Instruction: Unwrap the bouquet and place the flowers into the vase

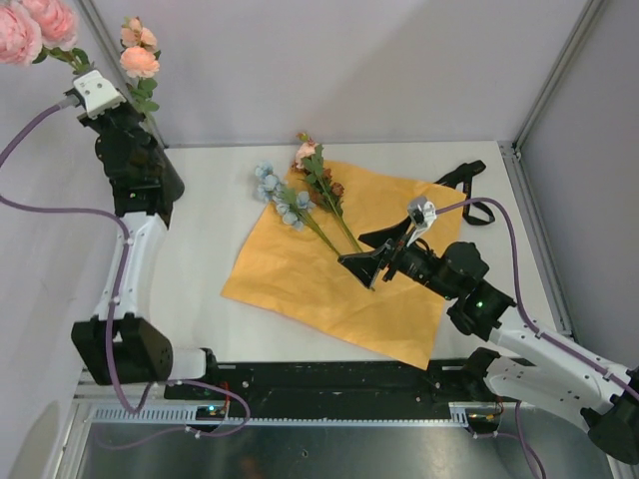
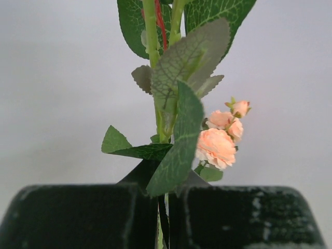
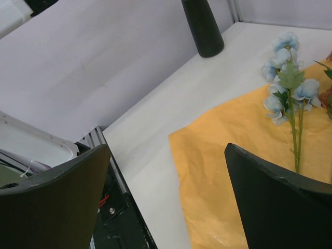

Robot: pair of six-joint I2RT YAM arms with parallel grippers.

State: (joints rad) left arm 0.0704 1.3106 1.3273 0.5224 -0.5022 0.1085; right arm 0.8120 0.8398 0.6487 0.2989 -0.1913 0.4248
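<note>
— Left tool (image 2: 162, 210) is clamping the pink flowers (image 2: 217, 146), holding them high.
— And centre?
— Blue flowers (image 1: 285, 200) and brownish flowers (image 1: 324, 185) are lying on orange paper (image 1: 300, 289). Right tool (image 1: 359, 261) is hovering above it, fingers apart.
— The vase (image 3: 203, 28)?
— Standing on the desk (image 3: 155, 109), its top cut off.

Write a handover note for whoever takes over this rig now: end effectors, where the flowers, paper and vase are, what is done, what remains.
Left end effector: shut on pink stems, raised at far left.
Right end effector: open, empty, over the paper near the stem ends.
Blue flowers and brown flowers lie on the flat paper; ribbon lies beside its far right corner.
Vase stands at far left; its mouth is out of view.
Done: bouquet unwrapped. Left: pink, blue and brown stems into the vase.
</note>
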